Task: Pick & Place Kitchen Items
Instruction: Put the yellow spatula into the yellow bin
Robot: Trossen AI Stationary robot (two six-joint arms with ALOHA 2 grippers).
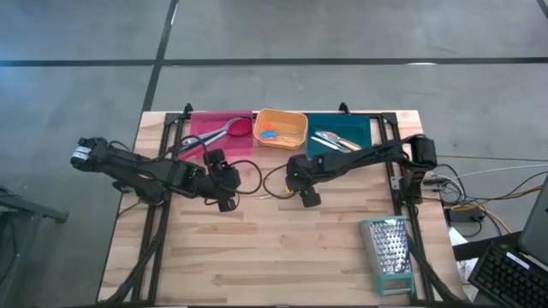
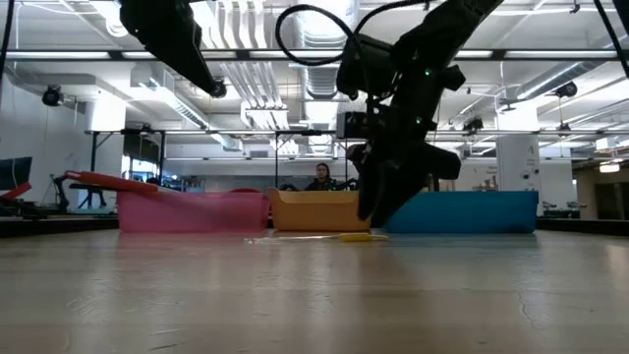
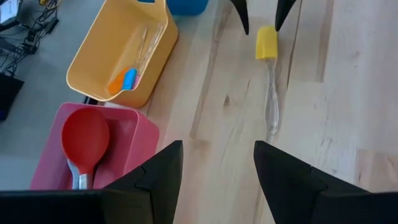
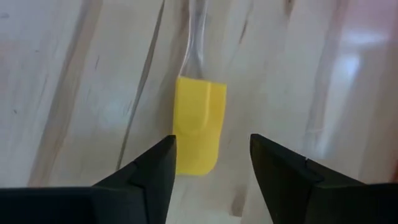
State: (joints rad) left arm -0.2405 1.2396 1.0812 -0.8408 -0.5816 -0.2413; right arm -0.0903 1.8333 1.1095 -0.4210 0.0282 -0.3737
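A spatula with a yellow head point(image 4: 198, 124) and a clear handle point(image 3: 272, 93) lies flat on the wooden table, between the two grippers; it also shows in the low view point(image 2: 354, 236). My right gripper point(image 4: 211, 168) is open, pointing down, one finger on either side of the yellow head without touching it. My left gripper point(image 3: 217, 168) is open and empty, above the table near the handle's free end and in front of the pink bin point(image 1: 221, 128).
Three bins stand in a row at the table's far edge: the pink one holds a red spoon point(image 3: 86, 134), the orange one point(image 1: 281, 128) small blue and orange pieces, the teal one point(image 1: 338, 137) several utensils. A metal grater point(image 1: 390, 252) lies near the right front.
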